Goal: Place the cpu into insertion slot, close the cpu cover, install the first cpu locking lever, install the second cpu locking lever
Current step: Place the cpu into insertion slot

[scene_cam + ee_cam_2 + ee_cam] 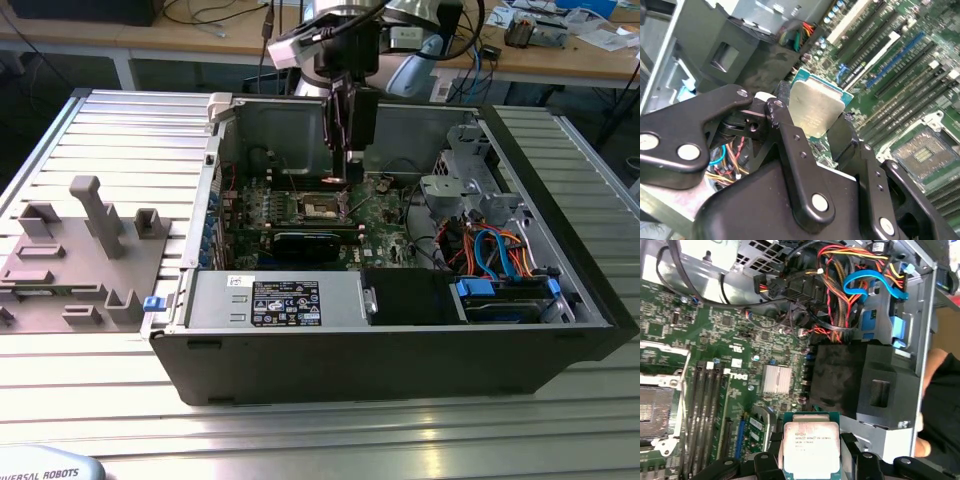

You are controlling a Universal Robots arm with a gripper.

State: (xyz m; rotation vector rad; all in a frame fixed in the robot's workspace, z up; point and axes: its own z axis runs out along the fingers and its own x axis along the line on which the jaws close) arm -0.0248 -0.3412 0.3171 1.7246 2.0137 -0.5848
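cpu [816, 106] in gripper [812, 120] over circuit board [730, 325]

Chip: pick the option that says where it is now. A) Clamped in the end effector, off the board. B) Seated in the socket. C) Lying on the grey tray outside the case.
A: in the first wrist view the chip sits gripped in the end effector, while the socket on the green board lies bare.
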